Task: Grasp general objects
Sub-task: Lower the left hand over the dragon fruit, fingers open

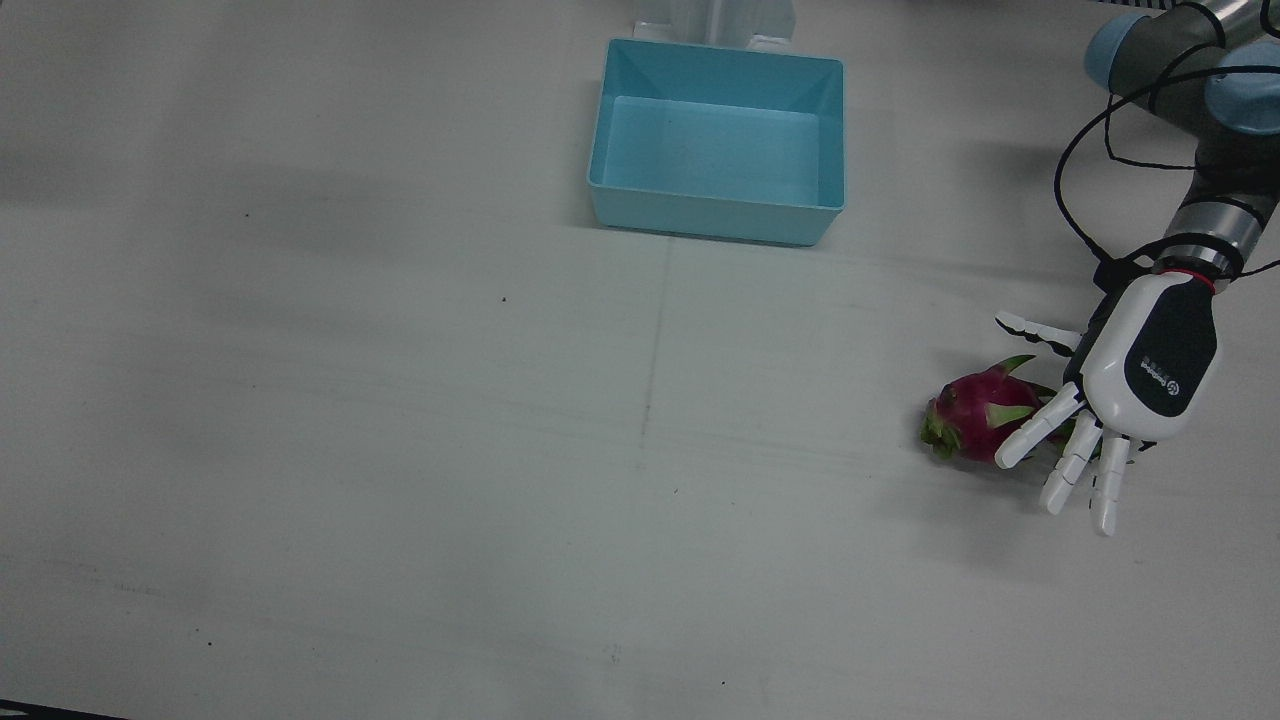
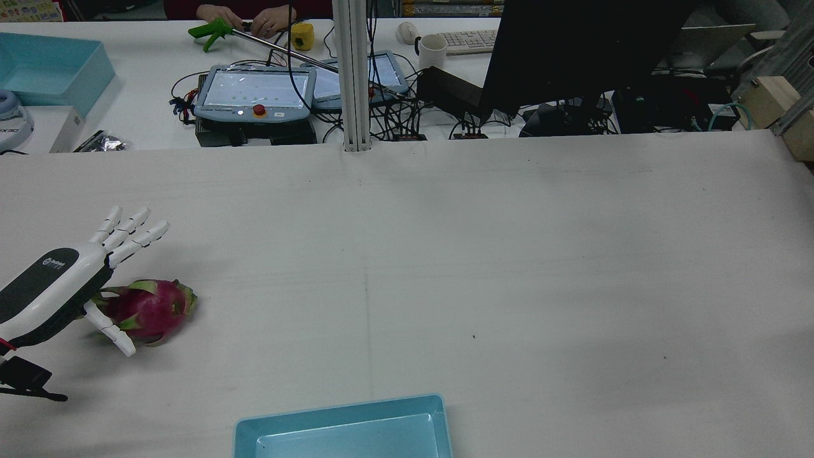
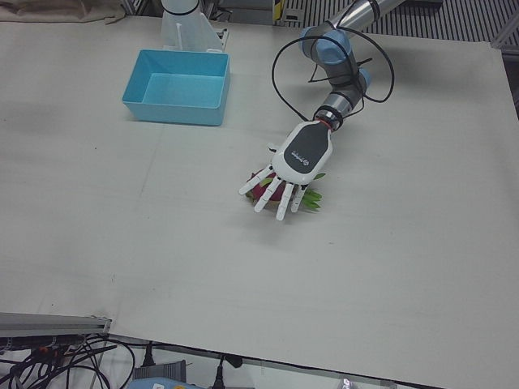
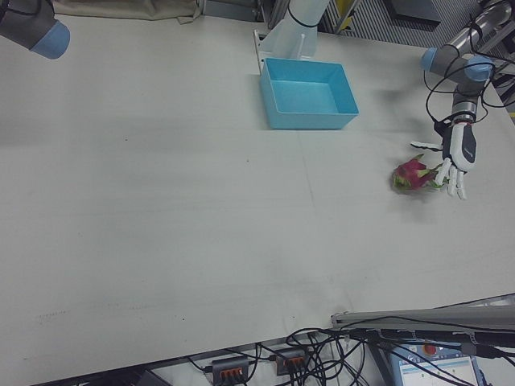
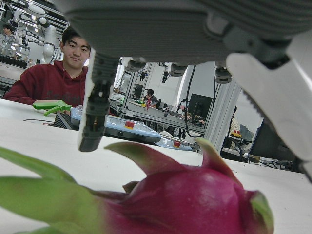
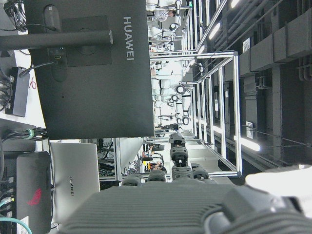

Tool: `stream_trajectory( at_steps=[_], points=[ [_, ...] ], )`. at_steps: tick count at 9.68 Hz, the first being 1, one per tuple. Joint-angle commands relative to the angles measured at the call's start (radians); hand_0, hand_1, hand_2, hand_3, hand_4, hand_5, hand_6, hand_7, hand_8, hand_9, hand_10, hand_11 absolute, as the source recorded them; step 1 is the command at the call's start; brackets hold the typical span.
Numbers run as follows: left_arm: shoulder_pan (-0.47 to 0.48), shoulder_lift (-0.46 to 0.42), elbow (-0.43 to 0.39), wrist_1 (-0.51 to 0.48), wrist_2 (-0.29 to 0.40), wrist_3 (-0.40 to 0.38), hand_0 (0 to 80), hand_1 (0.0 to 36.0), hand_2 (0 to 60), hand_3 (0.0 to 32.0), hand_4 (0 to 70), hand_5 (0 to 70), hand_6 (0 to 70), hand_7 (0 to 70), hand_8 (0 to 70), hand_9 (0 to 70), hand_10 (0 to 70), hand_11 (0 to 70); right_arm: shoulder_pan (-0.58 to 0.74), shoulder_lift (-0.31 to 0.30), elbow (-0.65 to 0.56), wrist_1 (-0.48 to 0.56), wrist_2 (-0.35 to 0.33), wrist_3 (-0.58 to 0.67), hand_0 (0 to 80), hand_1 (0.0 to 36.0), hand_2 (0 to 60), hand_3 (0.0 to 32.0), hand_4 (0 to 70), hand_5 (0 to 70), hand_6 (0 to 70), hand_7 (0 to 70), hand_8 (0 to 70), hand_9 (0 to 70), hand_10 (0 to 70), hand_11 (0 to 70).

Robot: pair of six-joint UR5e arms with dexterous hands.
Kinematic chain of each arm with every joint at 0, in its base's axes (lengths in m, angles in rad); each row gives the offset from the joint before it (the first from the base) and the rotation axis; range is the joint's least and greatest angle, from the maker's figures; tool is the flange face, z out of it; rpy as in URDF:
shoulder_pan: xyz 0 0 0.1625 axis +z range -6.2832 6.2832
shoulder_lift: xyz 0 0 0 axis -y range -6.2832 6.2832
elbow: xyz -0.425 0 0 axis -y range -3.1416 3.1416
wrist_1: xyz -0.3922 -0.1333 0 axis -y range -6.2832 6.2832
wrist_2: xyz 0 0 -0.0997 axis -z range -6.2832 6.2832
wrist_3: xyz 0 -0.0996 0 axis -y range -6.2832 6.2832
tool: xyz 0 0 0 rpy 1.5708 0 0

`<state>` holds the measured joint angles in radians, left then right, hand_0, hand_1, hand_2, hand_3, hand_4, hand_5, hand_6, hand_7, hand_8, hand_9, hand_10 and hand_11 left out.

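Pale grey-white counter (image 1: 400, 450), scuffed, with a faint seam down the middle. Beyond its far edge in the rear view, a cluttered desk: teach pendant (image 2: 254, 95), cables, white mug (image 2: 432, 49), keyboard, dark monitor (image 2: 572, 57), and a person's hands (image 2: 245, 18) beside a green-handled tool (image 2: 213, 32). Light blue bin (image 1: 718, 140) stood empty at about 12 o'clock in the front view. Dragon fruit (image 1: 980, 412) lay on its side at roughly 4 o'clock in that view, well apart from the bin, long axis running roughly 9-to-3 there, with green leafy tips at both ends; which end was the stem could not be told. Left robot hand (image 1: 1120, 400) hovered over the fruit's 3 o'clock end, palm down, released, fingers (image 1: 1070, 470) spread and straight, thumb out toward 10 o'clock; no contact could be made out. Seen close from the left hand camera, fruit (image 5: 185, 200) directly beneath the splayed fingers. Right robot hand (image 6: 195, 204) pointed at a monitor and ceiling frames, nothing between its fingers, which looked extended; state hard to tell.
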<state>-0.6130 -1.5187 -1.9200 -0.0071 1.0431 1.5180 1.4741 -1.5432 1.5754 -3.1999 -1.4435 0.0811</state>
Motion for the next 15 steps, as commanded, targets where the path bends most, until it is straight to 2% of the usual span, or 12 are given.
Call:
stream_trajectory(
  at_steps=[1,3,5,10,12,15],
  points=[
    [0.019,-0.020,0.028,-0.025,-0.002,0.005,60.3,22.7,0.0,32.0,0.0,0.0,0.0,0.0,0.0,0.0,0.0,0.0,0.000,0.000,0.000,0.000,0.000,0.000,0.0,0.0,0.0,0.0,0.0,0.0,0.0,0.0,0.0,0.0,0.0,0.0],
    [0.018,-0.052,0.085,-0.030,-0.003,0.005,59.9,22.7,0.0,32.0,0.0,0.7,0.0,0.0,0.0,0.0,0.0,0.0,0.000,0.000,0.000,0.000,0.000,0.000,0.0,0.0,0.0,0.0,0.0,0.0,0.0,0.0,0.0,0.0,0.0,0.0],
    [0.018,-0.052,0.099,-0.051,-0.005,0.005,59.9,22.9,0.0,32.0,0.0,2.9,0.0,0.0,0.0,0.0,0.0,0.0,0.000,0.000,0.000,0.000,0.000,0.000,0.0,0.0,0.0,0.0,0.0,0.0,0.0,0.0,0.0,0.0,0.0,0.0],
    [0.027,-0.052,0.114,-0.057,-0.005,0.008,59.9,23.2,0.0,32.0,0.0,7.6,0.0,0.0,0.0,0.0,0.0,0.0,0.000,0.000,0.000,0.000,0.000,0.000,0.0,0.0,0.0,0.0,0.0,0.0,0.0,0.0,0.0,0.0,0.0,0.0],
    [0.033,-0.052,0.133,-0.070,-0.006,0.010,60.7,23.8,0.0,32.0,0.0,11.7,0.0,0.0,0.0,0.0,0.0,0.0,0.000,0.000,0.000,0.000,0.000,0.000,0.0,0.0,0.0,0.0,0.0,0.0,0.0,0.0,0.0,0.0,0.0,0.0],
    [0.032,-0.051,0.122,-0.070,-0.005,0.001,61.3,25.1,0.0,32.0,0.0,11.0,0.0,0.0,0.0,0.0,0.0,0.0,0.000,0.000,0.000,0.000,0.000,0.000,0.0,0.0,0.0,0.0,0.0,0.0,0.0,0.0,0.0,0.0,0.0,0.0]
  ],
)
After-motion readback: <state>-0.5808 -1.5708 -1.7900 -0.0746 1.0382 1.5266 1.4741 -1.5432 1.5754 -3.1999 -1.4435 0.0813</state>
